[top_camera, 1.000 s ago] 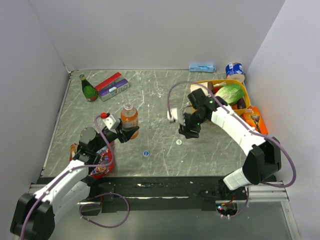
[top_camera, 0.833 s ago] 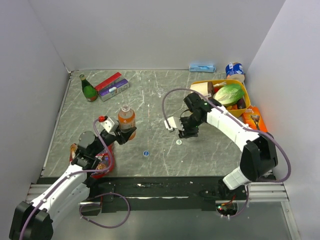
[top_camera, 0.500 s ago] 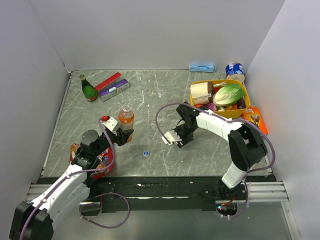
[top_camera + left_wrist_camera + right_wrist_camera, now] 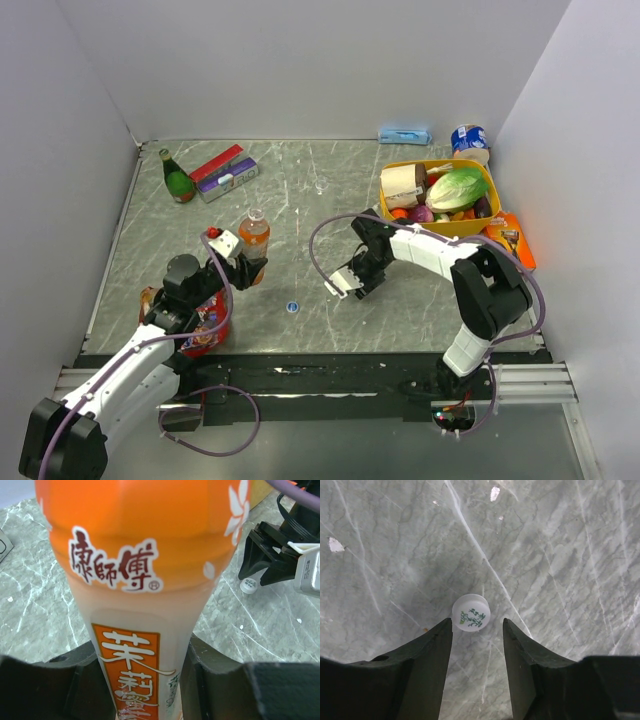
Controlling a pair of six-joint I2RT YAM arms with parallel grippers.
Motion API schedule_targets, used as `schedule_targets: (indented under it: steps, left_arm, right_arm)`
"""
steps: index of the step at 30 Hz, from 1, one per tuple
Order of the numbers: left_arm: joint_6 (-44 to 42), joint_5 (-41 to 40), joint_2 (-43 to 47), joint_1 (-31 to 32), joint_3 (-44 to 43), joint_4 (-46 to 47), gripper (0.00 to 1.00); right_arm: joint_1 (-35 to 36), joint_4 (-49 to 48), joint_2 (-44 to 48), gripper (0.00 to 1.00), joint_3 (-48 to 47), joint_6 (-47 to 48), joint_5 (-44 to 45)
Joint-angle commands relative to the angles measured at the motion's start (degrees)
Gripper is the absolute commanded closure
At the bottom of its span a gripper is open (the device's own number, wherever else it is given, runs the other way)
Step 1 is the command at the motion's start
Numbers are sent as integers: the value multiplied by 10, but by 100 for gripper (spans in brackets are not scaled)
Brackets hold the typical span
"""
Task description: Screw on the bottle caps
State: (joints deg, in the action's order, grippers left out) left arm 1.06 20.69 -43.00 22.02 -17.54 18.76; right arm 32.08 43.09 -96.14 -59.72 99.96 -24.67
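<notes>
The bottle [image 4: 254, 235] of orange liquid stands upright, uncapped, left of the table's middle. My left gripper [image 4: 248, 270] is shut on its lower body; in the left wrist view the bottle [image 4: 140, 580] fills the frame between my fingers [image 4: 215, 680]. The whitish cap [image 4: 471, 612] lies flat on the table just past the tips of my open right gripper [image 4: 477, 627], slightly left of the gap. It also shows in the left wrist view [image 4: 248, 585]. In the top view my right gripper [image 4: 362, 281] hides it. The blue cap [image 4: 292, 307] lies nearer the front.
A dark green glass bottle [image 4: 178, 177] and red and white boxes [image 4: 225, 172] lie at the back left. A yellow basket [image 4: 440, 162] of groceries, a can [image 4: 467, 138] and a blue pack [image 4: 404, 135] are at the back right. A red snack bag [image 4: 208, 322] lies under my left arm.
My right gripper has swung left and toward the front, coming down over the whitish cap. My left gripper has shifted the bottle slightly and still holds it.
</notes>
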Motion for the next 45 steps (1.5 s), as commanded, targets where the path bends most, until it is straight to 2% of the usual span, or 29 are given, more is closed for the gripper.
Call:
schedule_targets:
  steps: [1,17,20,23,27,28,32,35,40,45]
  left_arm:
    - [-4,3,1,-3,-26,16,99]
    - [-4,10,-1,-4,-15,23,99]
    - [-4,11,-4,-4,-14,27,99]
    - [-4,22,-5,-4,-8,33,99]
    - [-54,87,-1,13,13,52,99]
    - [-75,107,-2,33,16,55,99]
    - [-110,137,-11,88,46,109,99]
    - [-125,141,-49,125,66,185,99]
    - [-117,142,-139,147,98,355,99]
    - [-118,160,-159,162,113,373,99]
  right_arm:
    - [5,-8,-7,49,10,3,1]
    - [14,-13,-31,54,-2,-44,2]
    - [14,-13,-30,58,-6,-51,2]
    - [11,-10,-16,69,-16,-71,6]
    - [4,39,46,75,-64,-135,-20]
    - [4,57,78,76,-80,-163,-40]
    - [11,126,145,78,-203,-254,-93]
    - [32,182,172,80,-281,-306,-103]
    - [94,235,200,81,-333,-319,-78]
    - [176,289,190,81,-377,-315,-55]
